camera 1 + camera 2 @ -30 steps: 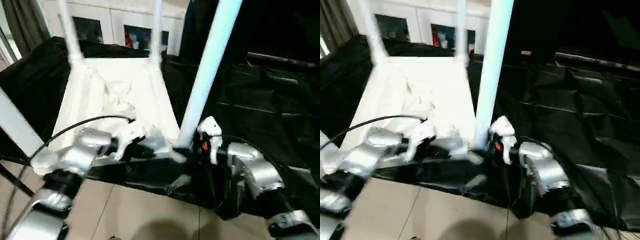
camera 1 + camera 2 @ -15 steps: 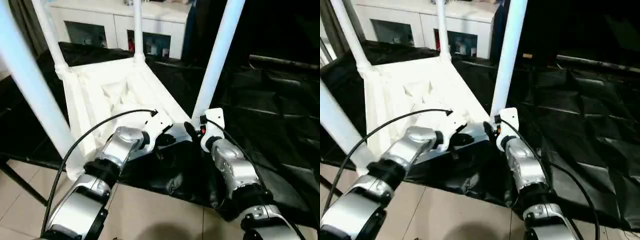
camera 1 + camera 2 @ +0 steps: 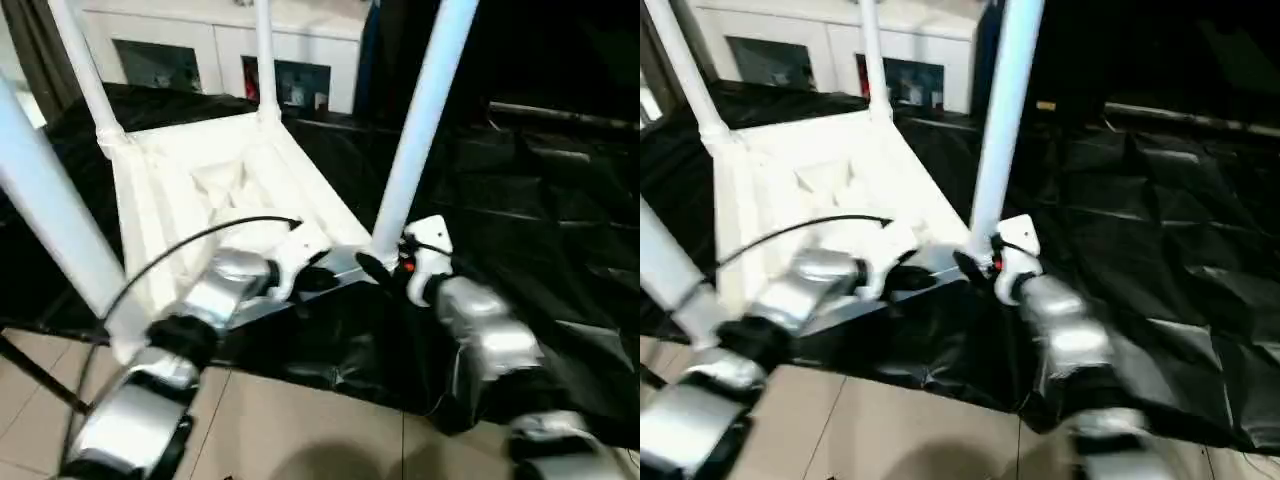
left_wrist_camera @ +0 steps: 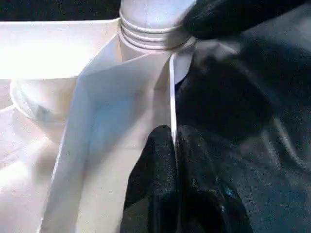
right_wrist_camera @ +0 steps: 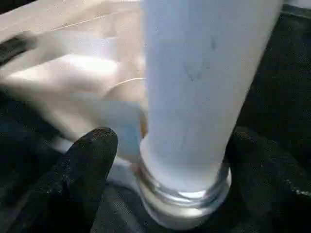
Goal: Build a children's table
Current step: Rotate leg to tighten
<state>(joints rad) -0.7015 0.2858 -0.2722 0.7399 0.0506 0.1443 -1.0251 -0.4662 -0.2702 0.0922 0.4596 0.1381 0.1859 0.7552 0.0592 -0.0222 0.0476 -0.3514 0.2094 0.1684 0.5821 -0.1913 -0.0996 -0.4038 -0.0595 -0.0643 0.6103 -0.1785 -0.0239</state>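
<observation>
The children's table lies upside down, its white ribbed top (image 3: 210, 190) on the black sheet. All its legs stand upright in the corner sockets, among them the near right leg (image 3: 420, 120) and the near left leg (image 3: 50, 220). My left gripper (image 4: 174, 133) is shut, pinching the thin rim wall of the top (image 4: 126, 97) close to the near right socket (image 4: 146, 34). My right gripper (image 5: 174, 136) is open around the base of the near right leg (image 5: 194, 87), one black finger (image 5: 92, 160) on each side of its threaded collar.
A black sheet (image 3: 540, 200) covers the work surface and drops over its front edge to the tiled floor (image 3: 300, 420). A white cabinet with glass doors (image 3: 180, 50) stands behind. A black cable (image 3: 190, 240) arcs over my left forearm.
The table has turned and shifted on the sheet. Both grippers stay at the near right corner, the left still pinched on the rim, the right still at the leg's base.
</observation>
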